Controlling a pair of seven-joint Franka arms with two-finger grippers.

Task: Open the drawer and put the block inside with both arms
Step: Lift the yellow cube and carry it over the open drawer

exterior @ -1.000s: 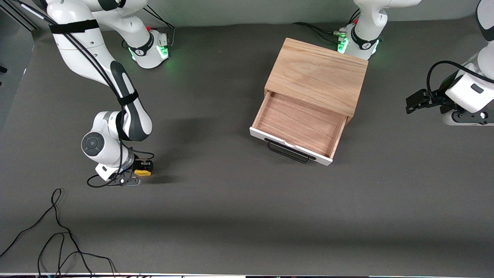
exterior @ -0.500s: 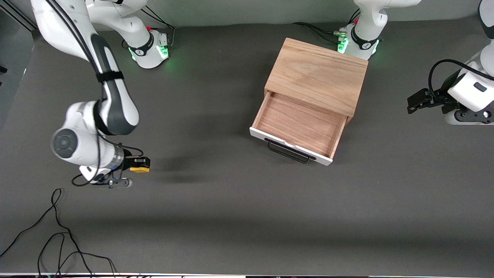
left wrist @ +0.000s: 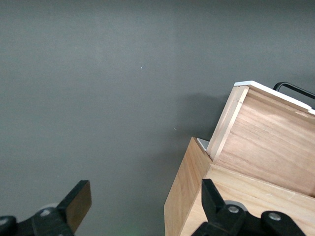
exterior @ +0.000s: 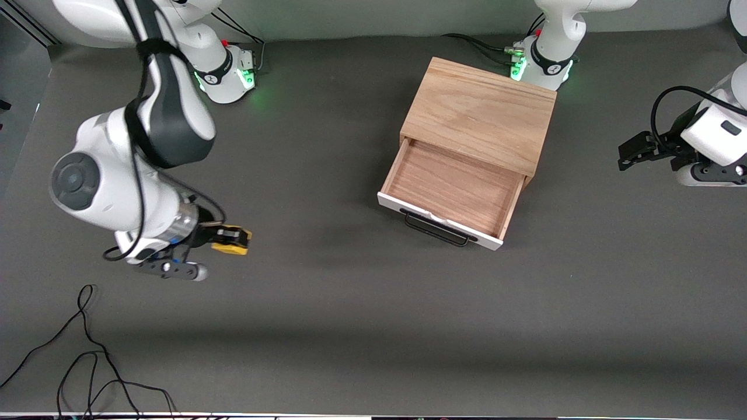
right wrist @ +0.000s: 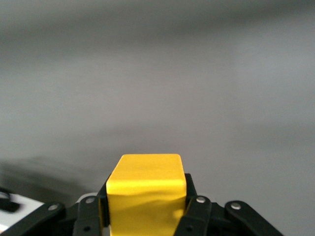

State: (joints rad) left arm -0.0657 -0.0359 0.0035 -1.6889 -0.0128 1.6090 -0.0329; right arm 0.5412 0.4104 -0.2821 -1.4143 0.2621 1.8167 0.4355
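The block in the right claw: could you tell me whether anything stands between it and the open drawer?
Nothing visible does. The right claw holds the block over bare table, and the drawer lies open, its interior unobstructed.

Table [exterior: 350, 326]: dark grey matte top, filling my front view; it also fills most of my two wrist views.
Loose cable [exterior: 87, 356]: thin, black, lying in loops on the table at the edge nearest the front camera, toward my right arm's end.
Back wall [exterior: 373, 17]: pale grey strip above the table's top edge.
White strip [exterior: 175, 416]: narrow, along the table's nearest edge.
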